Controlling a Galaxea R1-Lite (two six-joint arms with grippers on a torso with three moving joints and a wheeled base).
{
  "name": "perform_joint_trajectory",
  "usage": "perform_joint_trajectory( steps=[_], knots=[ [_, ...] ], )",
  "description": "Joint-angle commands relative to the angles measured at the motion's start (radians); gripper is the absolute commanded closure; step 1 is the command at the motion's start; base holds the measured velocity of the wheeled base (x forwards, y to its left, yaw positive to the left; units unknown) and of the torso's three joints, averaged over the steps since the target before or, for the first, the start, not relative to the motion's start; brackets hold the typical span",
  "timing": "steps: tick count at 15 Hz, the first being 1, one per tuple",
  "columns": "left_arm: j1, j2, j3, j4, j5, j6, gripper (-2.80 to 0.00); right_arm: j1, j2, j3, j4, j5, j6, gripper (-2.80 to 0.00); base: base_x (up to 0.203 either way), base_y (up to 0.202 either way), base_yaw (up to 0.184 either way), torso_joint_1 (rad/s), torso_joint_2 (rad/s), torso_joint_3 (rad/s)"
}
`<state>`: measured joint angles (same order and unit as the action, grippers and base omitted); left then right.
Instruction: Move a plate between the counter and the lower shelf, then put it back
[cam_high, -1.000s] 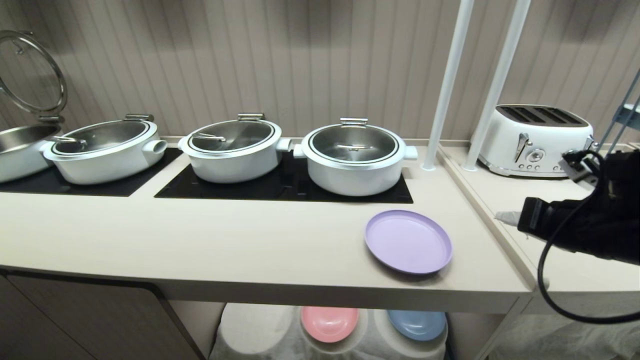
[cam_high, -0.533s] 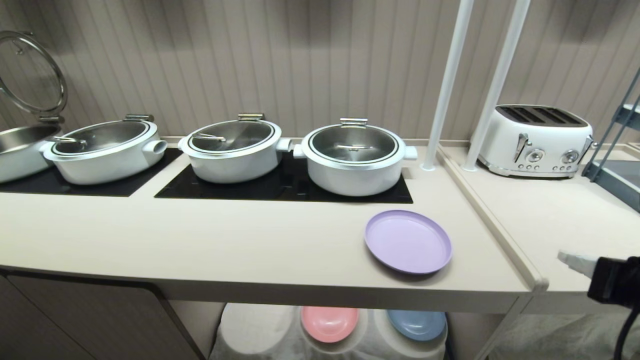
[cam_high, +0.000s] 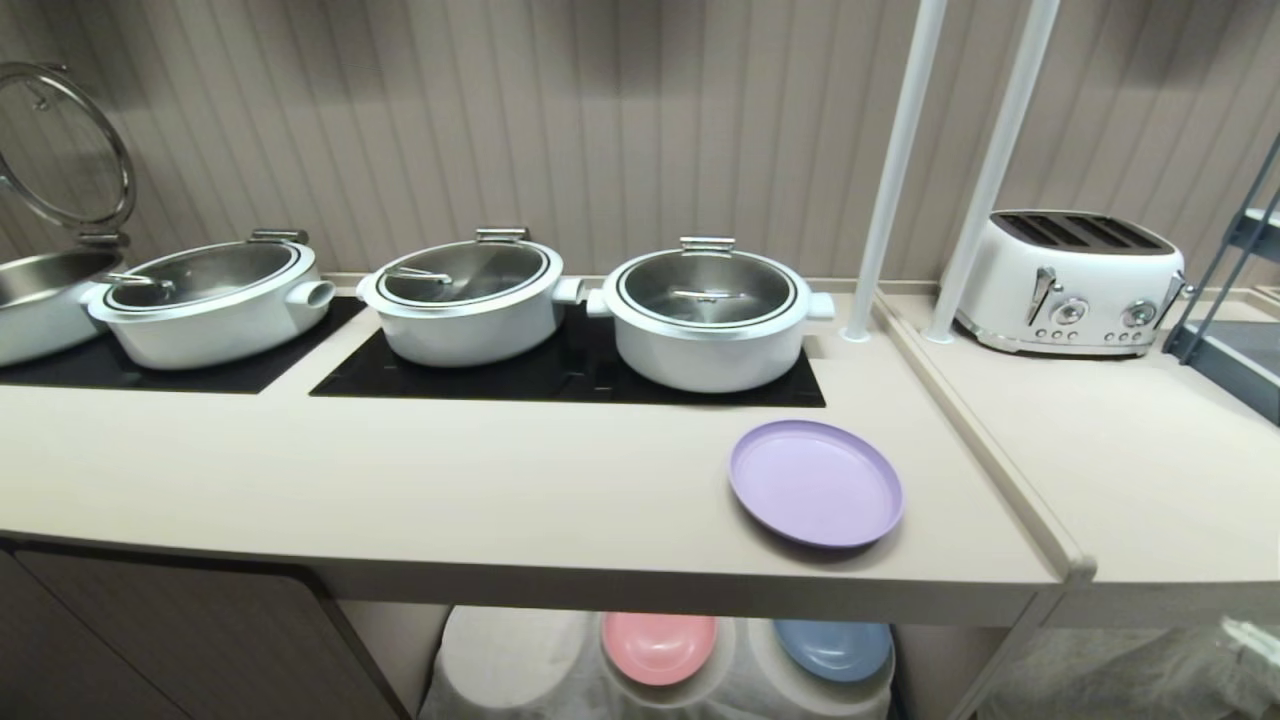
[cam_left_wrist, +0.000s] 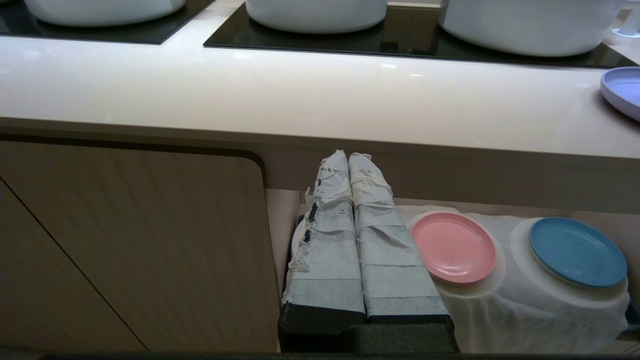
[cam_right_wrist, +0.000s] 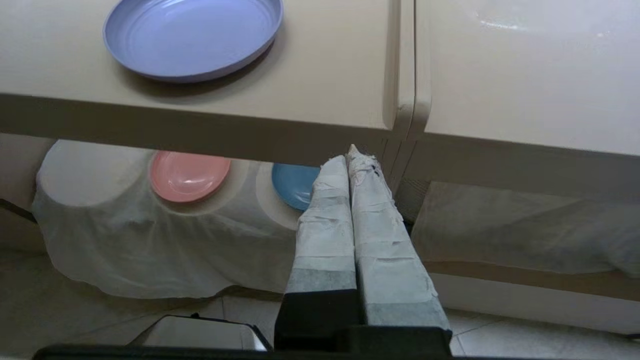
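A round, shallow lilac plate (cam_high: 816, 483) with a low raised rim and matte plastic finish lies flat on the long beige table (cam_high: 450, 480), near its rounded front edge and just in front of the rightmost of three white lidded pots (cam_high: 708, 316) that sit on inset black hob panels (cam_high: 565, 375). Below the table, the lower shelf (cam_right_wrist: 130, 240) is a recess draped in wrinkled white cloth with round raised mounds; a pink plate (cam_left_wrist: 453, 247) and a blue plate (cam_left_wrist: 577, 251) each rest on a mound, and a third mound to their left looks bare. The right end effector (cam_right_wrist: 350, 162) hangs low in front of the table edge, below and to the right of the lilac plate, its two tape-wrapped fingers pressed together and holding nothing. The left end effector (cam_left_wrist: 348, 162) sits in front of the shelf, fingers likewise together and empty. Judging by this layout, the plate is resting on the table with no grip on it, so either a move is about to begin or the task is finished. If a move follows, an end effector would need to spread its fingers, reach the rim and pinch it; the thin, smooth rim may slip.
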<state>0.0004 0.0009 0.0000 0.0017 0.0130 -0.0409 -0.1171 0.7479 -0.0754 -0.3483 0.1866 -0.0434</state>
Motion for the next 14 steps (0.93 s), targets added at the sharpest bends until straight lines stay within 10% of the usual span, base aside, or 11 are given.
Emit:
perform_joint_trajectory(
  steps=[1, 6, 14],
  knots=[
    [0.001, 0.001, 0.000, 0.000, 0.001, -0.001, 0.00, -0.001, -0.192, 0.012, 0.114, 0.001, -0.040, 0.00, 0.000, 0.000, 0.000, 0.000, 0.00, 0.000],
    [0.000, 0.001, 0.000, 0.000, 0.001, -0.001, 0.00, 0.000, -0.467, -0.014, 0.495, -0.037, -0.106, 0.00, 0.000, 0.000, 0.000, 0.000, 0.00, 0.000],
    [0.001, 0.001, 0.000, 0.000, 0.001, -0.001, 0.00, 0.001, -0.461, 0.028, 0.472, -0.105, -0.123, 0.00, 0.000, 0.000, 0.000, 0.000, 0.00, 0.000]
  ],
)
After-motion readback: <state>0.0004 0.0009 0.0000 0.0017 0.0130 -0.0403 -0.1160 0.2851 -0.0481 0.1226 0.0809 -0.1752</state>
